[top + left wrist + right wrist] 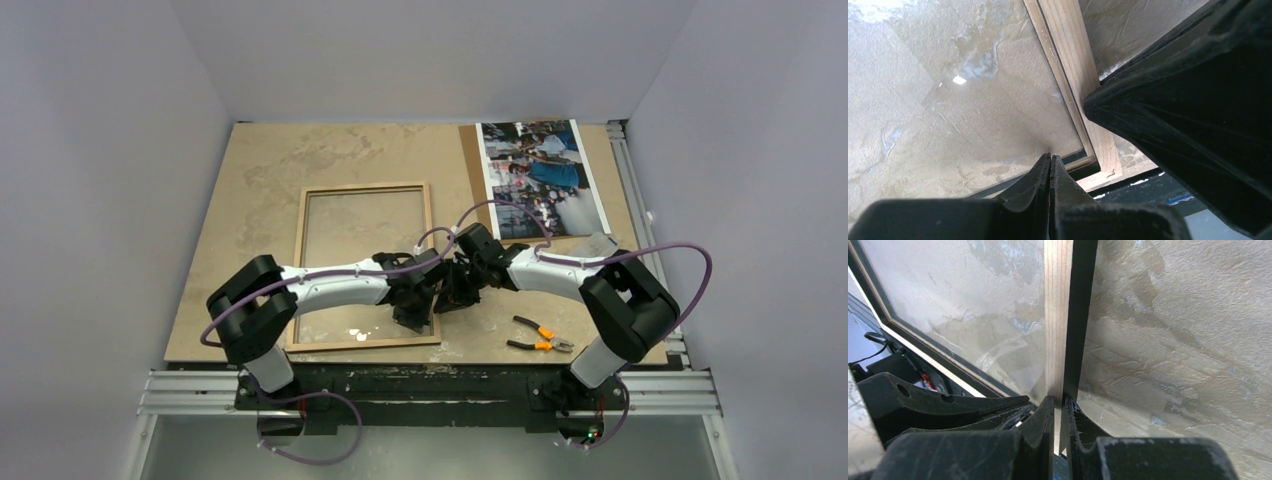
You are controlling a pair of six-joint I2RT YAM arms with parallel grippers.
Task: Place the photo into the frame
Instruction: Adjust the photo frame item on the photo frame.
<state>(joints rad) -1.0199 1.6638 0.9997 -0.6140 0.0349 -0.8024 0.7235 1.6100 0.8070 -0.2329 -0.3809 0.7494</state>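
The frame (pixel 365 187) lies on the table with its light wood back up and its clear pane showing the tabletop. My right gripper (pixel 1059 401) is shut on the frame's right rail (pixel 1058 315), one finger on the wood side and one on the black side. My left gripper (pixel 1050 157) is shut with nothing seen between its fingers, its tips on the pane just inside the frame's near right corner (pixel 1103 165). In the top view both grippers (pixel 415 315) (pixel 447 295) meet at that rail. The photo (pixel 540 175) lies face up at the far right.
A brown backing board (pixel 470 170) lies under the photo's left edge. Orange-handled pliers (pixel 540 335) rest near the front edge, right of the frame. A clear, film-like piece (pixel 600 245) sits below the photo. The right gripper's body (pixel 1188 110) fills the right of the left wrist view.
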